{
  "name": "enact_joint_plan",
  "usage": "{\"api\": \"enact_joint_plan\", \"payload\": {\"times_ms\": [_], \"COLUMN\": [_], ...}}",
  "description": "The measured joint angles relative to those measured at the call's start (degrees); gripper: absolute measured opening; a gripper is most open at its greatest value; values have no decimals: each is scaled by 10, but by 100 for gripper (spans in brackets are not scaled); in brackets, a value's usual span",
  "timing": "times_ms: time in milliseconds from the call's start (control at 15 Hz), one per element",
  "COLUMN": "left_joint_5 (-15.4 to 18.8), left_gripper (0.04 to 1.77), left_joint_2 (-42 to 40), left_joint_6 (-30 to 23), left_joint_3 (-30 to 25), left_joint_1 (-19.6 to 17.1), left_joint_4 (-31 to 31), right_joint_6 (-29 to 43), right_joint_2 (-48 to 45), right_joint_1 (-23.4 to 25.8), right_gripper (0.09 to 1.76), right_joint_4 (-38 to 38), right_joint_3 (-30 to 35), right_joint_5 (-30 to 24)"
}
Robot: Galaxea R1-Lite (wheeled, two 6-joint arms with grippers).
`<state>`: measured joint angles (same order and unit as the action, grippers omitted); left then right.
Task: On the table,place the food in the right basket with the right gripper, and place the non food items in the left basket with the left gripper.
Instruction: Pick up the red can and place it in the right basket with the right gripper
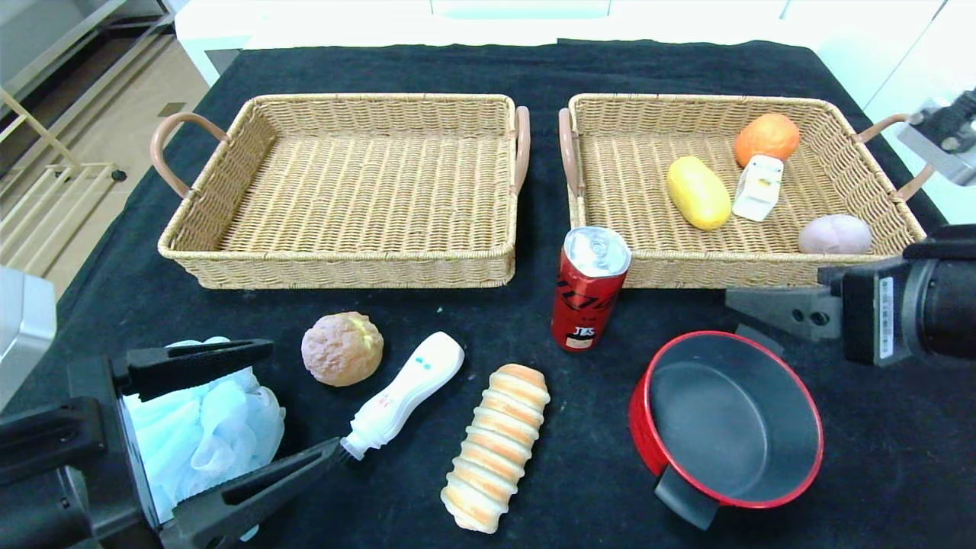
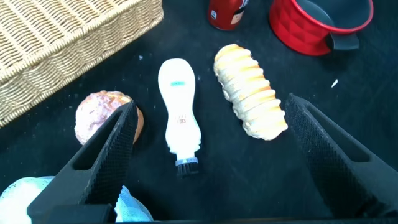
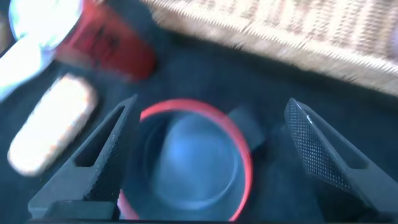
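Note:
My left gripper hangs open low over the table's front left, next to a blue bath sponge. Ahead of its open jaws lie a round bun, a white brush bottle and a long ridged bread. My right gripper is open and empty, just above a red pot. A red can stands in front of the baskets. The left basket holds nothing. The right basket holds a yellow food, an orange, a small carton and a pinkish lump.
The black cloth covers the table, with both baskets side by side at the back. The baskets' brown handles nearly meet in the middle. The pot's black handle points toward the front edge.

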<state>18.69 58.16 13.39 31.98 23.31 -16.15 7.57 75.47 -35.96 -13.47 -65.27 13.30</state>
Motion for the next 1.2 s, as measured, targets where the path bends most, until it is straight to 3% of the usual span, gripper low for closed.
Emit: {"api": "enact_joint_plan", "payload": {"times_ms": [400, 667, 933, 1200], "left_joint_5": [-1, -1, -1, -1], "left_gripper": [172, 172, 172, 172], "left_joint_2": [2, 6, 6, 7], "left_joint_6": [0, 0, -1, -2], "left_joint_3": [-1, 0, 0, 1], "left_joint_1": [0, 0, 0, 0], "left_joint_4": [0, -2, -3, -3], "right_joint_6": [-18, -44, -48, -61], "right_joint_2": [-40, -4, 33, 75], "right_joint_1": [-55, -101, -127, -140], "right_gripper": [170, 170, 170, 170], "right_joint_4": [5, 120, 147, 242], "right_joint_3": [64, 91, 104, 108], "right_joint_5": [-38, -14, 0, 33]}}
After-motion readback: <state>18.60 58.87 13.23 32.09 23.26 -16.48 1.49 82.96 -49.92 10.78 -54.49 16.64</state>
